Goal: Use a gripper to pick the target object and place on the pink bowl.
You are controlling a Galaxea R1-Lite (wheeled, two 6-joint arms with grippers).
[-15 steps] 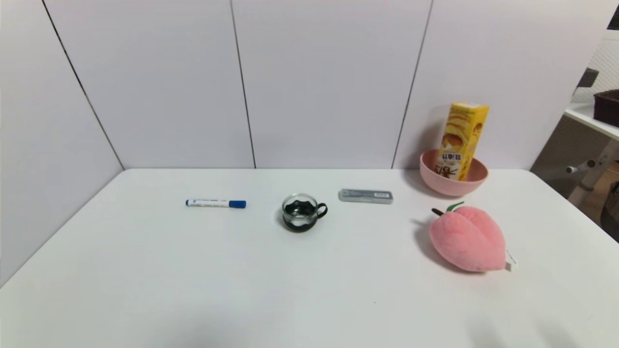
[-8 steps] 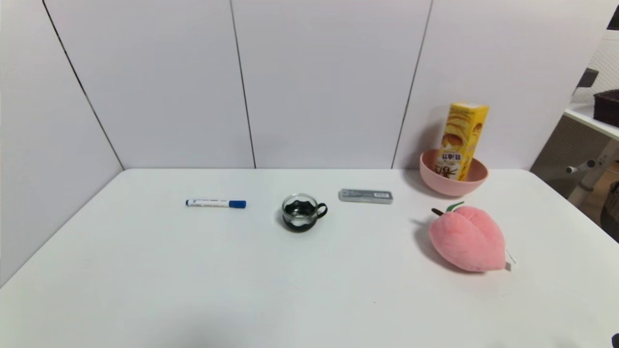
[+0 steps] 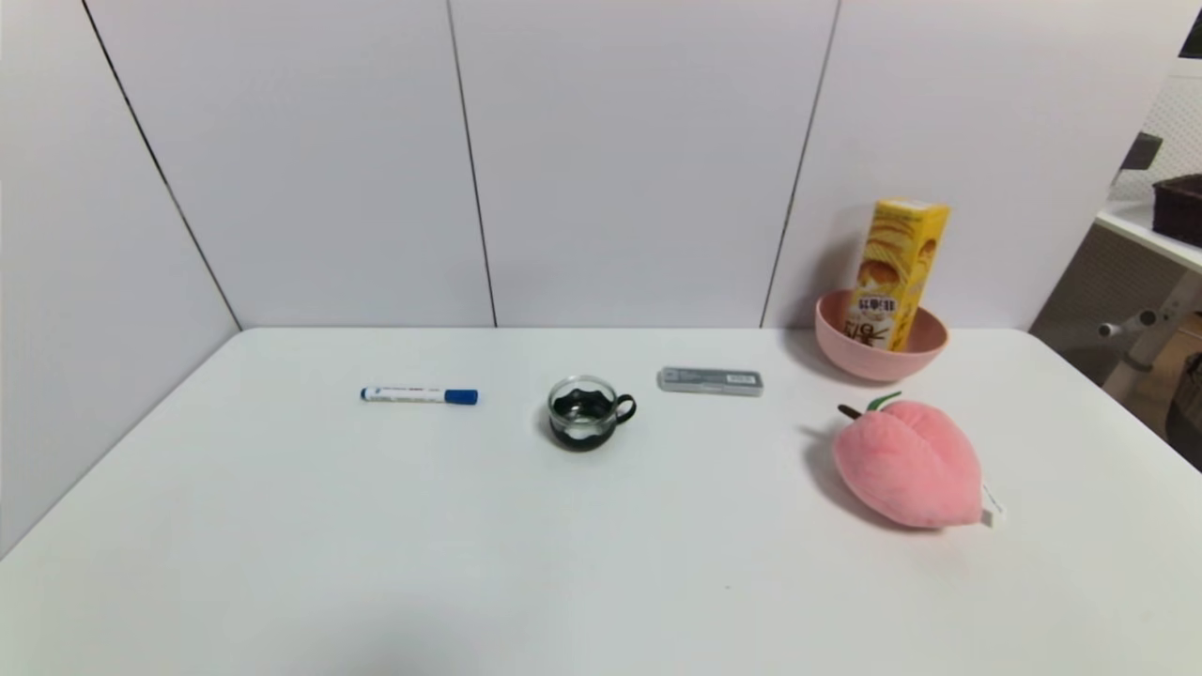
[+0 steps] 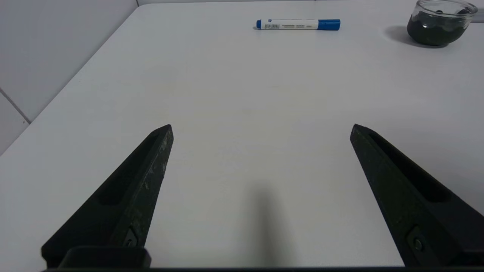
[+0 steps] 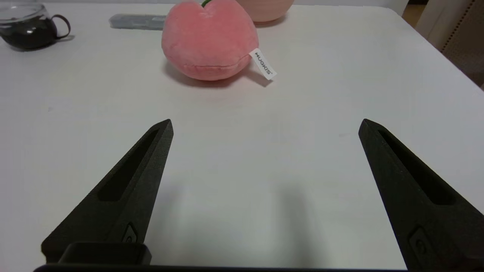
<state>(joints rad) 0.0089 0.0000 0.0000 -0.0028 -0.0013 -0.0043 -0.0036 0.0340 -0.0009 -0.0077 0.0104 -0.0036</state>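
1. Placing looked done: yellow box (image 3: 897, 272) stood tilted in the pink bowl (image 3: 880, 362).
2. Right hand (image 5: 266, 120) was spread, empty, over the bench (image 5: 264, 158); left hand (image 4: 262, 125) likewise.
3. Nothing left, I judged.

Yellow, seemingly photo-printed box (image 3: 899, 272).

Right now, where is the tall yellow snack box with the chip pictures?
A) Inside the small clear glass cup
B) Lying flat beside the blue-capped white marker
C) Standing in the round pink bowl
C: the tall yellow snack box stands tilted in the round pink bowl, its top above the rim.
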